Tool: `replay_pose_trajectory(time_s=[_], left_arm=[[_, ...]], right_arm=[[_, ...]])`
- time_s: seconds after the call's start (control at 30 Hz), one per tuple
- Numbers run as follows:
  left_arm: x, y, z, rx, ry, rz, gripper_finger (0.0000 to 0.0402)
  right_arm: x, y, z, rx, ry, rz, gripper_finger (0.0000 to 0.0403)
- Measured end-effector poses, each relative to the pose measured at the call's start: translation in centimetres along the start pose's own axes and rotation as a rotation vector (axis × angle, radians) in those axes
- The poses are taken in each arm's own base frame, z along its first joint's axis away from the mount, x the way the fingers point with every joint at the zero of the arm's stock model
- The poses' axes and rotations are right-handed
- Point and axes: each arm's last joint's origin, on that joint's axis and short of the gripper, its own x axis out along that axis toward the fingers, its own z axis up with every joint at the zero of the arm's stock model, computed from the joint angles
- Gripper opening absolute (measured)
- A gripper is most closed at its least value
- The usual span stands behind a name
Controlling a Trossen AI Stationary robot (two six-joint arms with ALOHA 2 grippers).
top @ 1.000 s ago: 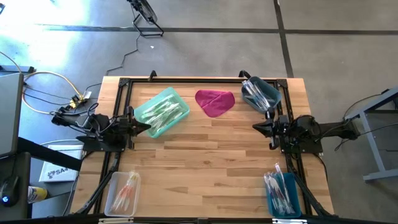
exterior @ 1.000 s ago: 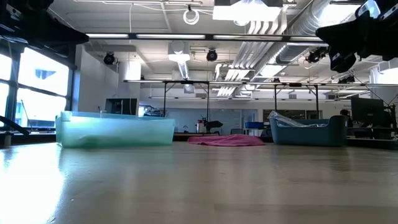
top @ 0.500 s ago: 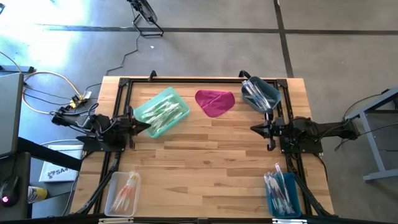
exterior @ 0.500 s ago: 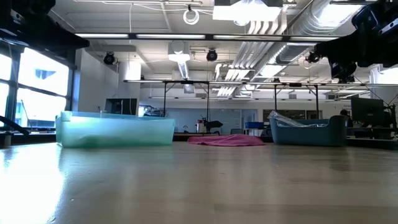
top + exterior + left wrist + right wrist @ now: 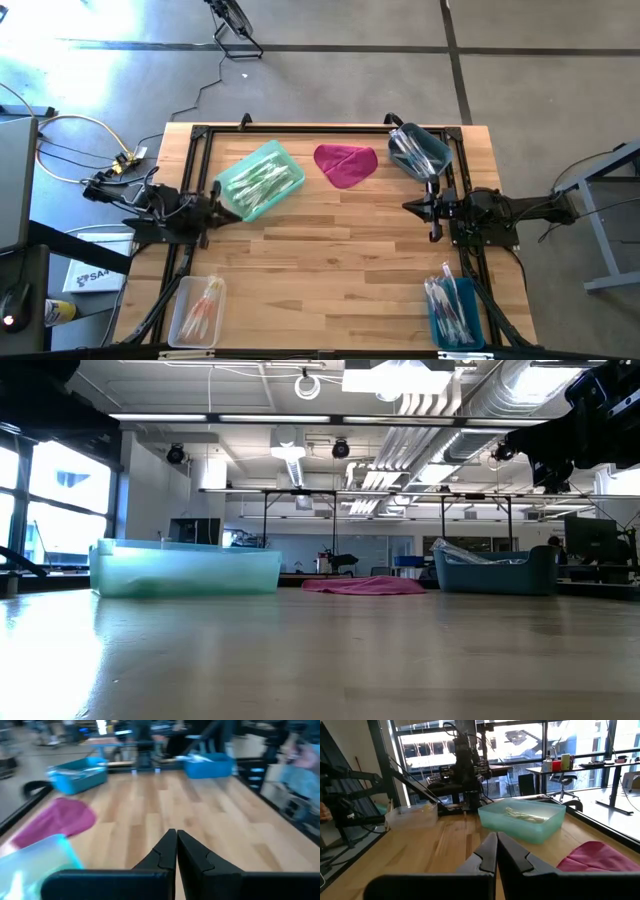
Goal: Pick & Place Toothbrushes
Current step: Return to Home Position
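Note:
Wrapped toothbrushes [image 5: 262, 180] lie in a pale green tray [image 5: 240, 186] at the far left of the table. More toothbrushes fill a blue bin [image 5: 420, 150] at the far right, a blue bin [image 5: 455, 312] at the near right and a clear bin [image 5: 197, 308] at the near left. My left gripper [image 5: 213, 208] is shut and holds nothing, just left of the green tray [image 5: 30, 865]. My right gripper [image 5: 407, 206] is also shut and holds nothing, at the table's right side, pointing level toward the green tray [image 5: 522, 820].
A magenta cloth [image 5: 346, 165] lies at the far middle between the green tray and the far blue bin. A black frame [image 5: 300, 130] runs along the table's far edge and sides. Bare wood [image 5: 330, 250] spans the middle and near middle.
My left gripper has turned, and its tip has shifted slightly toward the table's near edge. My right gripper has tipped slightly. Both stay shut, and the bins and cloth have not moved.

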Motion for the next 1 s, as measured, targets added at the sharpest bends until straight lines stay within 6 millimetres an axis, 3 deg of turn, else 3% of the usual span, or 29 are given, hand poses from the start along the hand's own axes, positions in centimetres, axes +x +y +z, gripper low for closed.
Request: replay_pose_trajectory(time_s=[0.23,0.5,1.0], left_arm=[[0.2,-0.5,-0.2,0.027,-0.017,-0.137,0.0008],[1.8,-1.1,-3.0,0.037,-0.035,-0.226,0.0008],[2.0,-1.3,-3.2,0.054,-0.045,-0.282,0.0008]], right_arm=[[0.0,0.0,0.0,0.0,0.001,0.0,0.0002],[0.0,0.0,0.0,0.0,0.002,0.001,0.0002],[0.0,0.0,0.0,0.03,0.002,0.001,0.0002]])
